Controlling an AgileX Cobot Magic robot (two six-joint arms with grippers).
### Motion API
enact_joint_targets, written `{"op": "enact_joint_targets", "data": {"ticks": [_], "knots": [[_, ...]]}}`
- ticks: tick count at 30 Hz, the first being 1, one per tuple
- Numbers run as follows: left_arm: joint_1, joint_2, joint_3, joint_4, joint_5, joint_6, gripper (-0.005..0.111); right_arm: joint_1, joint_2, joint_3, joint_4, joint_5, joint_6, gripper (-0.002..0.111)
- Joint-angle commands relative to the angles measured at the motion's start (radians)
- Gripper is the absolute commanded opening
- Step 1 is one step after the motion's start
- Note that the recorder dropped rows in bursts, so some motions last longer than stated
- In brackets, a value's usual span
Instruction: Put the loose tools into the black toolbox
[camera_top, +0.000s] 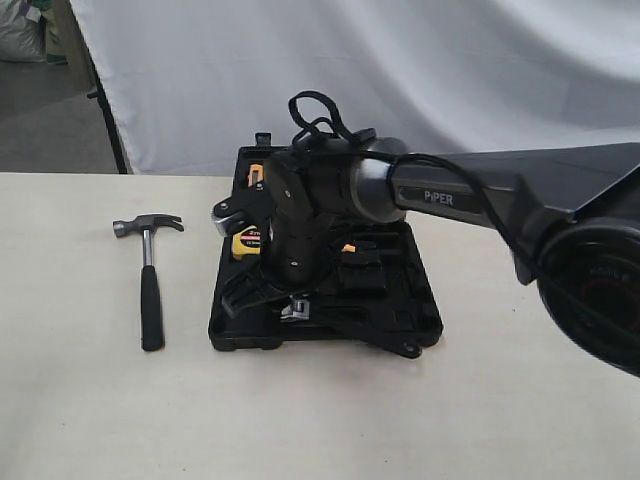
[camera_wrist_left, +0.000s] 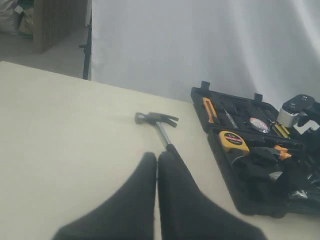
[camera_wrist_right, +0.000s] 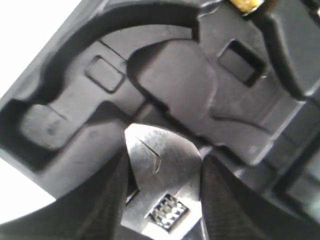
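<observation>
The black toolbox (camera_top: 425, 300) lies open on the table, its moulded recesses close up in the right wrist view (camera_wrist_right: 75, 115). My right gripper (camera_top: 292, 300) reaches down over its front half. Its fingers (camera_wrist_right: 107, 200) are shut on the silver head of an adjustable wrench (camera_wrist_right: 162, 175), held just above a recess. The wrench's dark handle (camera_top: 395, 342) slants toward the box's front right corner. A claw hammer (camera_top: 150, 290) with a black grip lies loose on the table left of the box. My left gripper (camera_wrist_left: 156, 162) is shut and empty, hovering short of the hammer (camera_wrist_left: 156, 120).
A yellow tape measure (camera_top: 246, 242) sits in the toolbox, also seen from the left wrist (camera_wrist_left: 233, 141) with an orange-handled tool (camera_wrist_left: 209, 110) and small parts beside it. A white backdrop hangs behind the table. The right arm (camera_top: 480, 195) spans the box from the right.
</observation>
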Motion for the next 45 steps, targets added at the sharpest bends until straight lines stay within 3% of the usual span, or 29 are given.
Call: {"op": "enact_joint_targets", "data": {"ticks": [1,8,14,24,45], "knots": [[0.025,-0.003,-0.003,0.004,-0.007,-0.005,0.001,-0.009,0.005,-0.059,-0.118,0.061,-0.008,0.0],[0.025,-0.003,-0.003,0.004,-0.007,-0.005,0.001,-0.009,0.047,-0.085,-0.279,-0.039,-0.008,0.0],[0.025,-0.003,-0.003,0.004,-0.007,-0.005,0.001,-0.009,0.067,-0.085,-0.291,-0.191,-0.066,0.0],[0.025,-0.003,-0.003,0.004,-0.007,-0.005,0.001,-0.009,0.096,-0.085,-0.317,-0.2,-0.226,0.0],[0.025,-0.003,-0.003,0.004,-0.007,-0.005,0.001,-0.009,0.124,-0.085,-0.283,-0.245,-0.218,0.0]]}}
